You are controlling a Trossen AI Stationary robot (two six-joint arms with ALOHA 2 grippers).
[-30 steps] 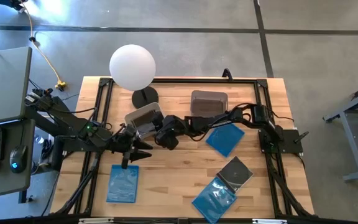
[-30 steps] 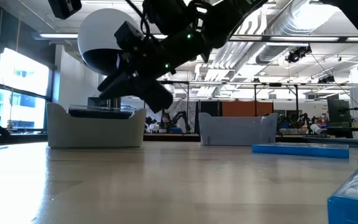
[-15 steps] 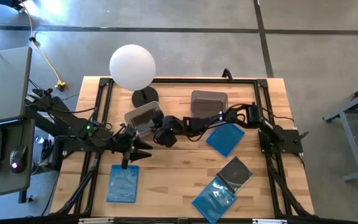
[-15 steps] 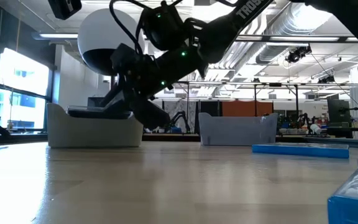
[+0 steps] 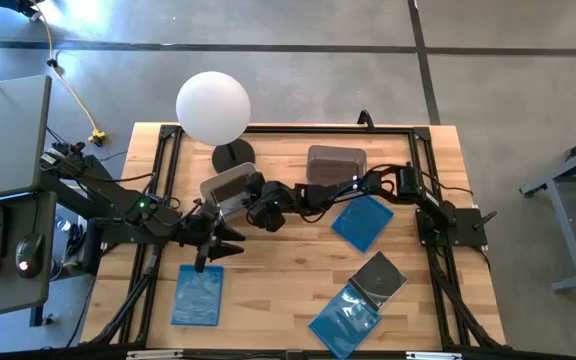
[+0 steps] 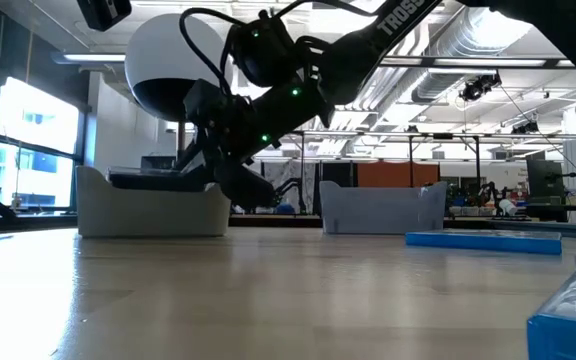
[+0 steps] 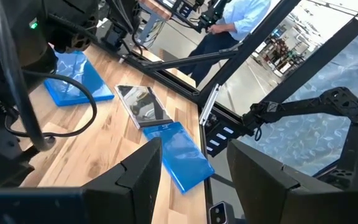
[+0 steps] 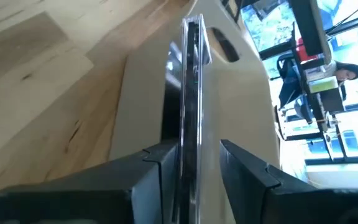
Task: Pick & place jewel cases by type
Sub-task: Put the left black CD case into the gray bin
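My right gripper reaches across to the left grey tub and is part open around a dark, shiny jewel case, seen edge-on over the tub. Another dark case lies flat in that tub. Three blue cases lie flat on the table: one at the near left, one at the right and one at the near edge. A dark case lies partly on the near-edge blue one. My left gripper hangs open above the table's left half, touching nothing. My right gripper has the near edge of the jewel case between its two fingers, not pinched, with a gap to one finger. The fingers slant down toward the left tub. The case stands on edge, its far end over the tub. I cannot tell whether it touches the tub.
A second grey tub stands at the far middle. A lamp with a white globe and black base stands behind the left tub. A black frame runs along the table's edges. Bare wood lies at the near middle.
My right gripper has moved a little down and toward the table's far edge, with the case still between its fingers. My left arm has kept still.
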